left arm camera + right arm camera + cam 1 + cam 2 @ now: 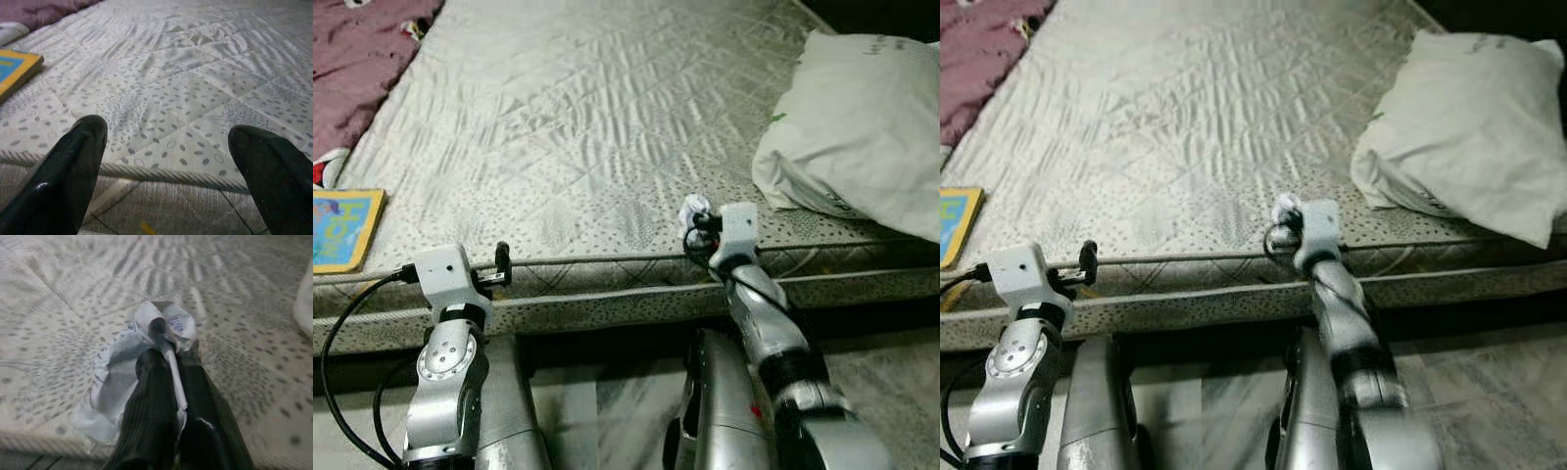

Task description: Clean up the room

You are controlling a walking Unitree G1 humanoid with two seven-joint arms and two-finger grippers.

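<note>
Our right gripper [168,382] is pinched tight on the paper [146,347], a crumpled white scrap with printed edges, held at the near edge of the mattress [607,127], about 5 o'clock from its centre. We should keep the squeeze firm and lift straight, since thin creased paper slips or tears easily. Our left gripper [171,161] hangs spread wide and empty at 7 o'clock over the quilted, dotted fabric, with a glossy book [342,230] at 9 o'clock and a soft pillow [862,127] at 3.

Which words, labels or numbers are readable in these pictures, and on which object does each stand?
"HOW": large letters on the yellow-edged book, cut off at the picture's edge.
Blue print on the crumpled paper in the right hand: too blurred to read.
Marks on the pillow: too small to read.
</note>
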